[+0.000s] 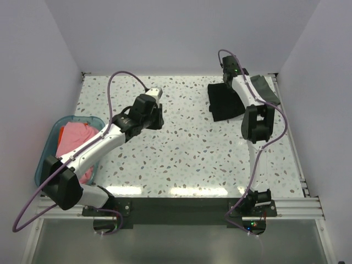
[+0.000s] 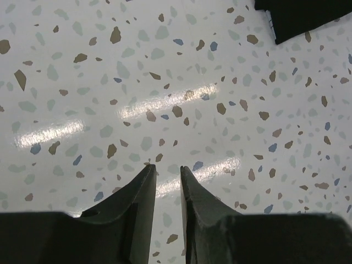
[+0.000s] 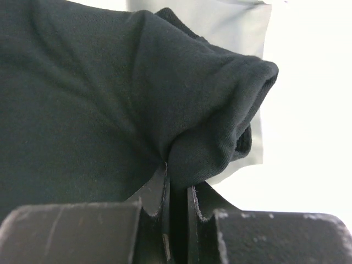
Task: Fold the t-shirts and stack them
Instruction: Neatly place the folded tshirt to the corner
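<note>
A black t-shirt (image 1: 221,104) lies folded at the far right of the speckled table. My right gripper (image 1: 226,77) is at its far edge and is shut on a bunched fold of the black cloth (image 3: 209,110); in the right wrist view the fold fills the space above the jaws (image 3: 177,176). A dark grey-green t-shirt (image 1: 265,88) lies just right of the black one, partly under the right arm. Pink (image 1: 70,144) and orange-red (image 1: 77,130) t-shirts lie in the tub. My left gripper (image 1: 157,113) hangs over bare table at mid-left, open by a narrow gap (image 2: 166,168) with nothing between its fingers.
A translucent teal tub (image 1: 48,144) stands at the left edge of the table beside the left arm. White walls close in the table on three sides. A corner of the black t-shirt (image 2: 300,16) shows at the top right of the left wrist view.
</note>
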Motion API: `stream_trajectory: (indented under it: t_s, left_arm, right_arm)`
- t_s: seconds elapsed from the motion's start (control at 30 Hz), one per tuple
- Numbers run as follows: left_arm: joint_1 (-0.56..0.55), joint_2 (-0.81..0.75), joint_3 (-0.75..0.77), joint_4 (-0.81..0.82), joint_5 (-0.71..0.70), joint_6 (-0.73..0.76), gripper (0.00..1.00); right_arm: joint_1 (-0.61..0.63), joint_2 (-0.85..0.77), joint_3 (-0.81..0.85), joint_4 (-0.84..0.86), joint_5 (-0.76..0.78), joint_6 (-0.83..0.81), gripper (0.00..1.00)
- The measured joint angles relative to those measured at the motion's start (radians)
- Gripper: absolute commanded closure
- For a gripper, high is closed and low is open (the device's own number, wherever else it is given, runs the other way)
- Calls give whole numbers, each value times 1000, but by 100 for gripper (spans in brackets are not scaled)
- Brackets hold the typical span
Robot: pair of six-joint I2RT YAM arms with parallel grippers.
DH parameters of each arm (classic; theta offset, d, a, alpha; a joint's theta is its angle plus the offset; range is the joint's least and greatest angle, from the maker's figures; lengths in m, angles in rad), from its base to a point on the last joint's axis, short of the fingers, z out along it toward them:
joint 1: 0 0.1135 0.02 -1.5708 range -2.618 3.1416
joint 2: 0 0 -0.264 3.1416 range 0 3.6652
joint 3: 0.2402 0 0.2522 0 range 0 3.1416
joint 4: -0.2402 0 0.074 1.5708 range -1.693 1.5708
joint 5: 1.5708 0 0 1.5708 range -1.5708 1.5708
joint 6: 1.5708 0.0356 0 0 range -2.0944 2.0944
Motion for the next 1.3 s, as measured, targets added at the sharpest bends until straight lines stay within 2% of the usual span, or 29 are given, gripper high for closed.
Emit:
stream_trajectory:
  t_s: [0.37, 1.3]
  left_arm:
    - [26, 6, 0, 5, 40, 21, 71]
    - [58, 42, -33, 25, 129, 21, 71]
  right_arm:
    - [-52, 35, 158, 77, 88, -161, 100]
    - [-64, -2, 162, 129, 102, -204, 100]
